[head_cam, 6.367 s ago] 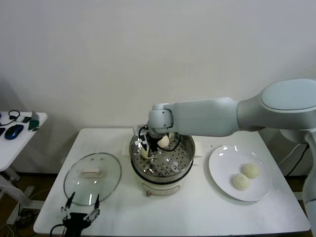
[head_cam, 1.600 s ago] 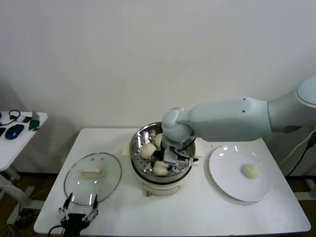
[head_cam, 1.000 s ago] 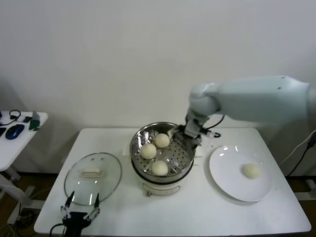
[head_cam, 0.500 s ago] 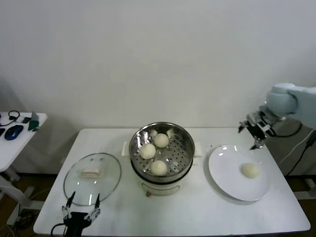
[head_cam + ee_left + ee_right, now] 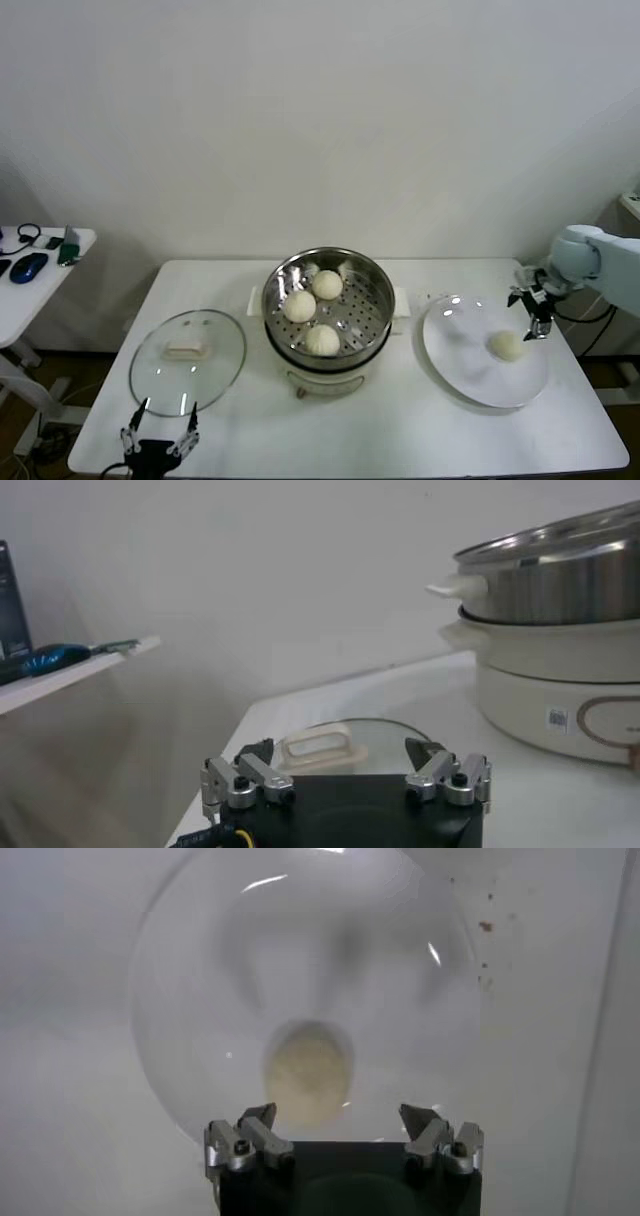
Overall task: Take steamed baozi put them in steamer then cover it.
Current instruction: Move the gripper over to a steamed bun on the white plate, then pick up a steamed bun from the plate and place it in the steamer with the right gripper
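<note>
Hovering over the far side of the white plate (image 5: 470,375), my right gripper (image 5: 531,310) is standing with its jaws spread wide and empty, and I am looking down through its wrist camera at the last baozi (image 5: 308,1071) lying alone on the glazed surface. Three baozi (image 5: 314,307) are already sitting in the steamer (image 5: 375,290). My worry is the bun skidding across the plate if one finger is touching first (the dough looks smooth and the plate slick), or the soft skin denting under too hard a squeeze. My left gripper (image 5: 345,778) is waiting, open and empty, near the table's front edge, just short of the cover (image 5: 187,349), which is lying flat on the table beside the steamer.
</note>
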{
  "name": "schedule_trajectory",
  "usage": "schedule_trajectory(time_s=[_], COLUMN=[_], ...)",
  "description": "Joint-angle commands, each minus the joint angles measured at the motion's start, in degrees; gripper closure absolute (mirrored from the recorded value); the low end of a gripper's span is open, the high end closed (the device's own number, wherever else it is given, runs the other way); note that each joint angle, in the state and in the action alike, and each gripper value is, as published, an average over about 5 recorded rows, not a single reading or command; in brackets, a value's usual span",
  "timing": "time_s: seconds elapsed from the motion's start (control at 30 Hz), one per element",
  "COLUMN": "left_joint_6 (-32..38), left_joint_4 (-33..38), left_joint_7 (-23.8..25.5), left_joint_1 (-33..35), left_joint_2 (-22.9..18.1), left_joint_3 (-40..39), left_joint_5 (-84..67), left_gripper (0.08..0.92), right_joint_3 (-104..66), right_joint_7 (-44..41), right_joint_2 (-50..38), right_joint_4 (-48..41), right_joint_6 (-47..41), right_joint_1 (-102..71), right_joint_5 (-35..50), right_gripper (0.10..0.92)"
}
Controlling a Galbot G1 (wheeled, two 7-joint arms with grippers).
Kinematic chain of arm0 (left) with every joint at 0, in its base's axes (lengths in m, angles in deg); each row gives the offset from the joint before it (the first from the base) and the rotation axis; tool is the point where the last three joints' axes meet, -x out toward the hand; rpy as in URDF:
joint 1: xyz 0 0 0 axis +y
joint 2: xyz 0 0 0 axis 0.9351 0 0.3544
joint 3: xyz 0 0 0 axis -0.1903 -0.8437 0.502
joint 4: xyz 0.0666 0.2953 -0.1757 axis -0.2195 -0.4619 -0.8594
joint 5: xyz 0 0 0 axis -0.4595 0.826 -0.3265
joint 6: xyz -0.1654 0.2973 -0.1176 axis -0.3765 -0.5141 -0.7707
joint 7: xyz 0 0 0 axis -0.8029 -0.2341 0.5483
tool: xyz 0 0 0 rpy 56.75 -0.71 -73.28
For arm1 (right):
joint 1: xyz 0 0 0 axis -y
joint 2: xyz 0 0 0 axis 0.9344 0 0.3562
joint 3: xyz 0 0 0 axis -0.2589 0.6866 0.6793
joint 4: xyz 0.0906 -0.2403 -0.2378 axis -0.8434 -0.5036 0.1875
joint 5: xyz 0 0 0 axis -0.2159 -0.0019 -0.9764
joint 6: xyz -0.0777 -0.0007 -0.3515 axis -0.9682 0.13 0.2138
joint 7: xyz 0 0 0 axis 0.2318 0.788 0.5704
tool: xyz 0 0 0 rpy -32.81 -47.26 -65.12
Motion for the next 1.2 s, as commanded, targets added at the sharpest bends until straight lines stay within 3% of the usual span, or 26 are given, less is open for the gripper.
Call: schedule_trajectory(time_s=[0.03,0.37,0.7,0.93,1.2], left_joint_6=[-0.1,-0.1,-0.1,-0.1,-0.4], left_joint_4=[0.2,0.2,0.4,0.4,1.1], left_joint_7=[0.0,0.0,-0.1,-0.1,0.0], left_joint_1=[0.1,0.2,0.2,0.1,-0.3], left_joint_2=[-0.2,-0.2,-0.2,-0.2,0.1], left_joint_3=[0.0,-0.2,-0.1,-0.4,-0.8], left_joint_5=[0.2,0.5,0.4,0.6,0.9], left_gripper=[0.177,0.177,0.177,0.177,0.177], right_joint_3=[-8.8,-11.7,-12.4,-5.7,16.7], right_joint_7=[-1.5,-1.4,-1.8,-1.9,-1.9], right_joint_2=[2.8,4.0,4.1,0.9,3.1], right_joint_4=[-7.9,-11.6,-11.3,-2.0,16.4], right_joint_6=[-0.1,1.7,3.1,2.4,-2.0], right_joint_1=[-12.3,-15.0,-14.1,-2.6,32.4], right_joint_5=[-1.8,-3.5,-3.1,1.0,18.9], right_gripper=[0.203,0.204,0.297,0.353,0.355])
